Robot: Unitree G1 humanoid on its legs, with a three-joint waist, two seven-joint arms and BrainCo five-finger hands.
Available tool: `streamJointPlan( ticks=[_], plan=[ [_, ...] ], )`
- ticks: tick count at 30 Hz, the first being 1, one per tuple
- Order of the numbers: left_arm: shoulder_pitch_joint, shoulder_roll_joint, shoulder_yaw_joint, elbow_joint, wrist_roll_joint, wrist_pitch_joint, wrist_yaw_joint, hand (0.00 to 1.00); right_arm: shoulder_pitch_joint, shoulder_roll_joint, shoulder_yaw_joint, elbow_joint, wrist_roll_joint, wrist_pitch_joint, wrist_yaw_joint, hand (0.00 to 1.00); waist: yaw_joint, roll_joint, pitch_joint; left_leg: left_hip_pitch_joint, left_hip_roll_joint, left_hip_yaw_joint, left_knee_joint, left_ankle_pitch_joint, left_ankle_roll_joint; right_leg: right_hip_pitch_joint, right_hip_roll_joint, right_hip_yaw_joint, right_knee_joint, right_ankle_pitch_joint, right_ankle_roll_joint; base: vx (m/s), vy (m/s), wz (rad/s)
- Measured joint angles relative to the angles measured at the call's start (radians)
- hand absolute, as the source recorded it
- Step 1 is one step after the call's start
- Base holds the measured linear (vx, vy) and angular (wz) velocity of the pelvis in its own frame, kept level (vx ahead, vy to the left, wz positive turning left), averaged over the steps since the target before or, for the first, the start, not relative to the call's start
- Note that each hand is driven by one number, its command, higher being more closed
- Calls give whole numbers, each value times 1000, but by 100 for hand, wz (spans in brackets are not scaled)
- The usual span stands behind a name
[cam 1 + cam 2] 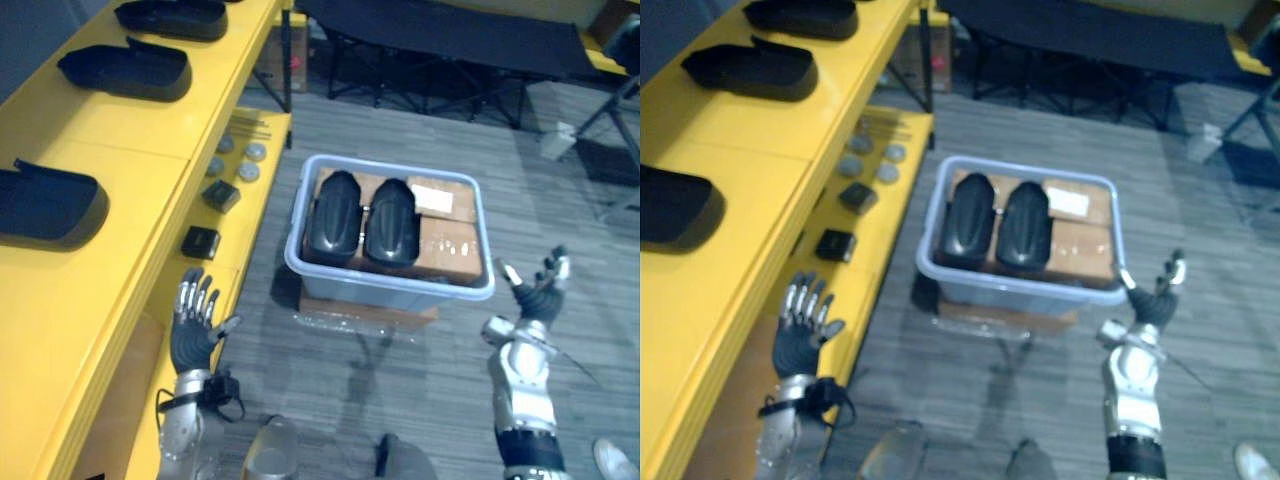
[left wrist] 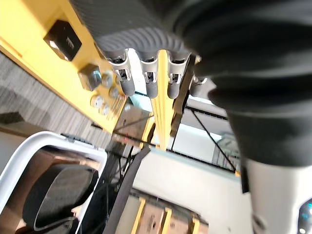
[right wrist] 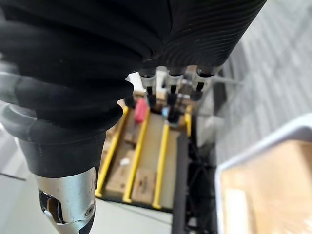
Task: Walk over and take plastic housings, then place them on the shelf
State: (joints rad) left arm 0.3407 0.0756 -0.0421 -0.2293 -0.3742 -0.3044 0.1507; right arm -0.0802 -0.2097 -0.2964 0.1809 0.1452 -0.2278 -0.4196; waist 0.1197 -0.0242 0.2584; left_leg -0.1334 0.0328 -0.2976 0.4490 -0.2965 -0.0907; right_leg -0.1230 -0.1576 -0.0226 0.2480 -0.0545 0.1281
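1. One dark plastic housing [image 1: 45, 205] on the long yellow shelf [image 1: 120, 150] is cut off.
2. Two black rounded plastic housings [image 1: 332, 215] lie in the pale grey plastic bin [image 1: 390, 285].
3. The left hand [image 1: 192, 335] is by the shelf edge, the right hand [image 1: 537, 295] by the bin; both are spread wide, empty.

Light is bright and even, falling from overhead. Soft highlights sit on the black housings [image 1: 335, 215] in the grey bin [image 1: 395, 287]. The yellow shelf [image 1: 120, 150] is evenly, strongly lit.
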Motion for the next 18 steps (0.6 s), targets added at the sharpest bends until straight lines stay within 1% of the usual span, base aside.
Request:
streamJointPlan(
  ticks=[1,2,3,4,5,7,9,11,12,13,14,15,16,17,18],
  plan=[
    [5,-28,1,18,1,3,11,0,15,-16,-8,-15,-1,9,2,0,-4,24,-10,7,12,-25,-6,-12,-27,22,10,-16,-1,-31,28,75,-310,46],
    [14,-50,0,18,3,7,20,0,16,-25,-7,-15,-1,13,3,0,-4,39,-18,7,28,-27,-19,-9,-39,23,23,-31,-6,-30,26,127,-266,34],
    [24,-82,-5,18,7,12,28,0,24,-36,-9,-19,-1,15,2,0,-11,55,-28,11,49,-26,-57,8,-63,26,34,-50,-13,-35,16,72,-181,24],
    [27,-92,-6,18,9,16,30,0,32,-41,-12,-22,-1,16,0,0,-17,63,-32,11,57,-25,-76,17,-65,27,36,-63,-14,-38,11,71,-188,44],
    [23,-93,-8,18,5,23,28,0,45,-42,-25,-24,-1,16,-11,0,-26,75,-40,11,64,-20,-114,43,-67,26,35,-85,-14,-42,4,40,-128,43],
    [-4,-83,-7,19,-13,23,20,0,67,-41,-45,-28,-1,15,-41,0,-29,77,-39,9,65,22,-162,89,-66,24,22,-111,-14,-44,0,2,-97,44],
    [-33,-82,-9,23,-13,21,-1,0,84,-29,-61,-55,-1,15,-69,0,-31,74,-36,7,62,34,-193,112,-65,24,8,-132,-14,-44,-1,-48,-17,41],
    [-46,-74,-16,25,-13,21,-16,0,79,-13,-68,-70,-1,15,-98,0,-39,58,-26,7,51,33,-218,133,-63,25,0,-140,-15,-43,-1,-89,12,27],
    [-47,-56,-21,25,-14,21,-24,0,68,-7,-68,-69,3,33,-120,0,-40,51,-13,-5,44,34,-225,140,-60,23,-7,-143,-20,-36,0,-101,25,12],
    [-48,-46,-23,25,-14,22,-26,0,61,-6,-69,-65,12,40,-128,0,-40,44,-7,-10,42,34,-228,146,-59,21,-9,-144,-28,-29,0,-117,36,8],
    [-51,-32,-23,25,-13,22,-26,0,42,-6,-71,-45,22,46,-138,0,-40,35,8,-15,39,35,-233,154,-57,21,-12,-145,-41,-17,1,-102,37,7],
    [-60,-14,-35,25,-13,23,-25,0,0,-8,-84,-5,35,51,-155,0,-42,27,34,-28,34,38,-231,158,-54,19,-15,-145,-55,-3,5,-141,55,8],
    [-80,16,-61,26,-13,26,-23,0,-52,-23,-92,58,38,52,-182,0,-40,23,65,-41,33,55,-232,168,-44,18,-19,-146,-72,10,3,-130,56,10],
    [-89,30,-71,28,-13,28,-23,0,-85,-36,-92,98,41,53,-196,0,-38,23,80,-47,33,67,-233,174,-43,18,-23,-146,-82,16,4,-125,67,10],
    [-114,52,-104,44,-11,32,-23,0,-155,-68,-91,170,65,52,-220,0,-35,30,103,-58,23,71,-232,185,-41,16,-31,-146,-94,34,12,-91,68,10]
  ],
)
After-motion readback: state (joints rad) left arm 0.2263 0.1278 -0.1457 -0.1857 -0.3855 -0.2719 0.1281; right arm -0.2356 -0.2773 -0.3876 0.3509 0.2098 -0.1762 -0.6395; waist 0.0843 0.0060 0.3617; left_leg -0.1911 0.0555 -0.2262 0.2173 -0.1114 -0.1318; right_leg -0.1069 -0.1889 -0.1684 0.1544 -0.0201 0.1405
